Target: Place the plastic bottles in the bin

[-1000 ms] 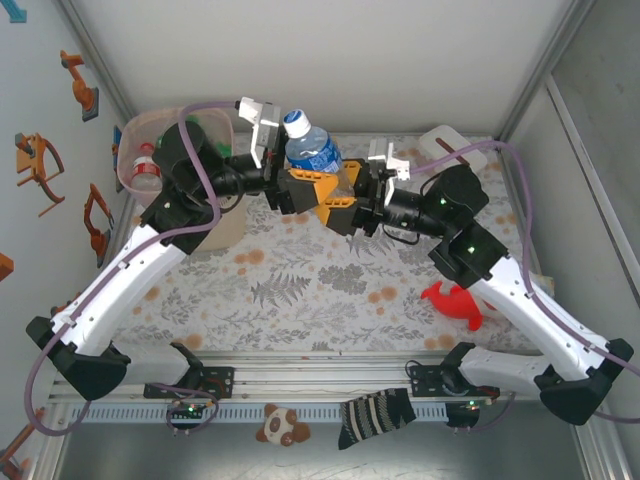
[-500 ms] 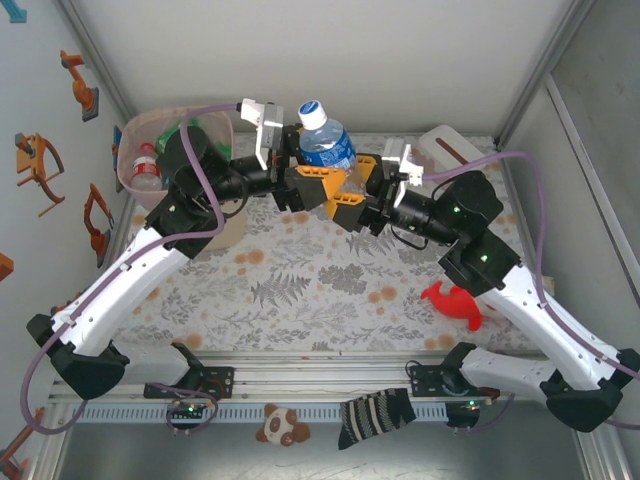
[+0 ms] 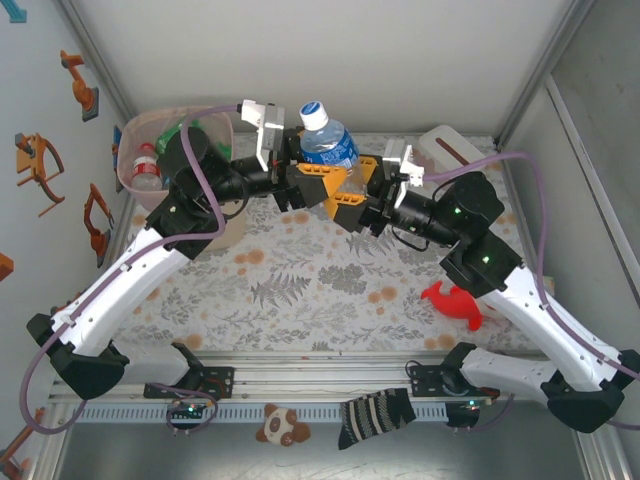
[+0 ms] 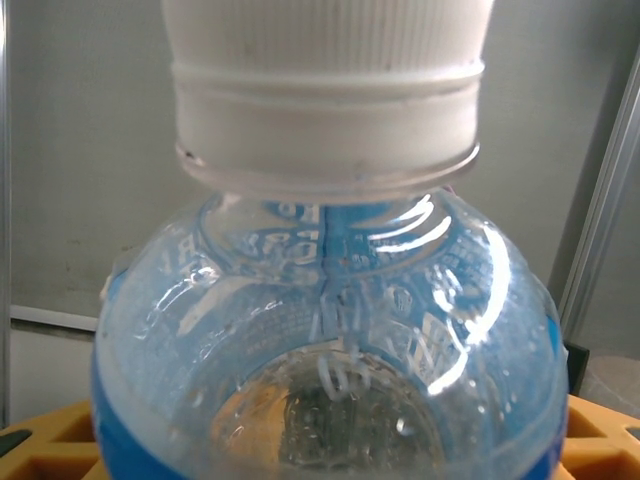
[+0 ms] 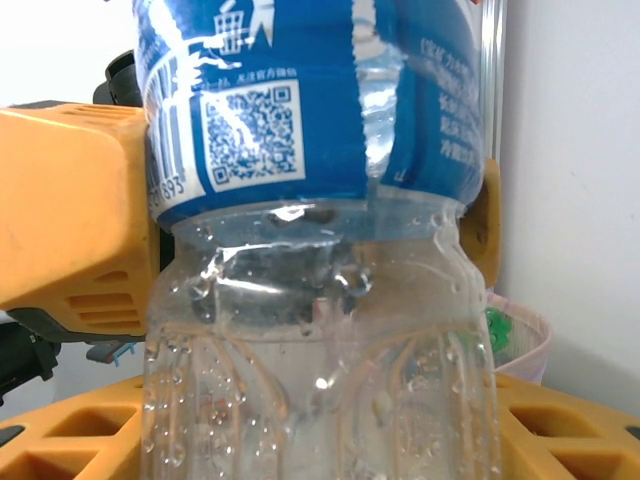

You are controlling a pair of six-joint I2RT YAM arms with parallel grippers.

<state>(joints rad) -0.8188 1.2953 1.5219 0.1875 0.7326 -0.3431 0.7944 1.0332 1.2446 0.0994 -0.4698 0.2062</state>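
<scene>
the bin [image 3: 122, 150] stands in the far left corner with bottles [image 3: 147, 166] inside. a blue-labelled plastic bottle [image 3: 328, 146] hangs upright at the table's far middle. the left gripper [image 3: 313, 180] clamps its label. the right gripper [image 3: 352, 197] fingers flank its base, grip unclear.

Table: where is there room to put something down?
The flowery table is bare in the middle, between the left arm and the right arm, up to the red toy. It is crowded at the back, where both arms meet at the bottle, near the bin.
</scene>
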